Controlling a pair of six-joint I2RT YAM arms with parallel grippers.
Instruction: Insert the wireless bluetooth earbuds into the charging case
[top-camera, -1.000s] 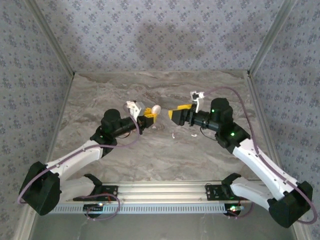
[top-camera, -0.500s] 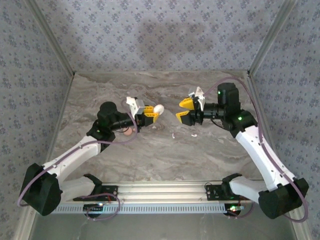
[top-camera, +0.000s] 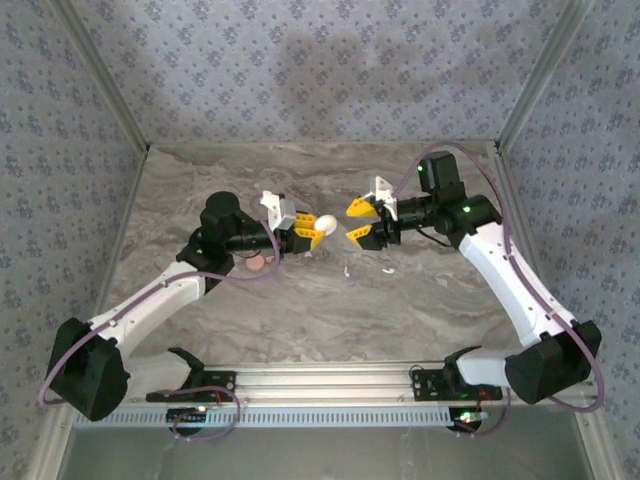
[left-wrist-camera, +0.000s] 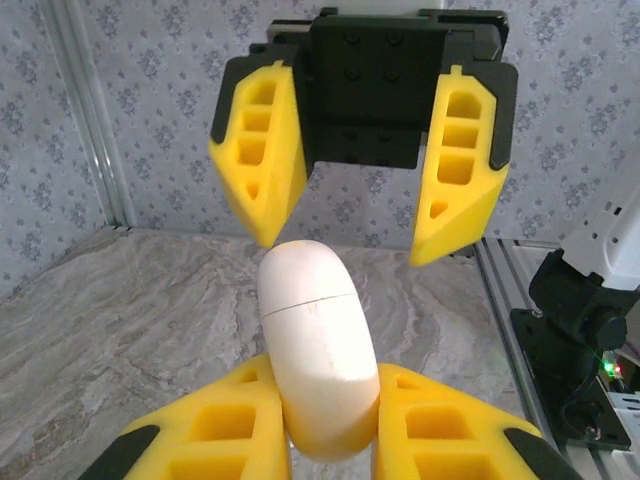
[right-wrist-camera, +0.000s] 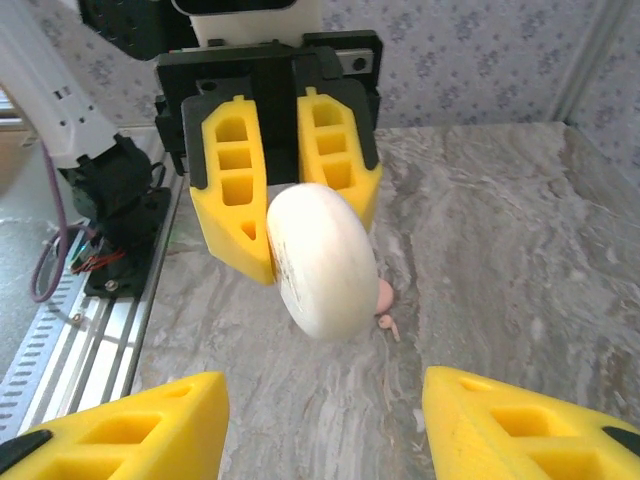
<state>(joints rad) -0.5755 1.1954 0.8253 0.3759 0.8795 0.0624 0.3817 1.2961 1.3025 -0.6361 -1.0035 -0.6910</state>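
The charging case (top-camera: 325, 222) is a white oval shell with a lid seam. My left gripper (top-camera: 317, 231) is shut on its lower half, holding it on edge above the table. In the left wrist view the case (left-wrist-camera: 318, 340) sticks up between my yellow fingers (left-wrist-camera: 215, 420). My right gripper (top-camera: 352, 222) faces it from the right, open, its jaws just short of the case's free end. From the right wrist the case (right-wrist-camera: 322, 260) lies just beyond the open fingers (right-wrist-camera: 150, 420). Two tiny white earbuds (top-camera: 347, 270) (top-camera: 385, 270) lie on the table below the grippers.
A small round pink piece (top-camera: 256, 264) lies on the marble table (top-camera: 320, 320) under the left arm, with a tiny pink stemmed bit (right-wrist-camera: 385, 322) beside it. Patterned walls close the back and sides. An aluminium rail (top-camera: 320, 378) runs along the near edge.
The right gripper has turned in place and narrowed its jaws. The left gripper has carried the case slightly right, uncovering the pink piece.
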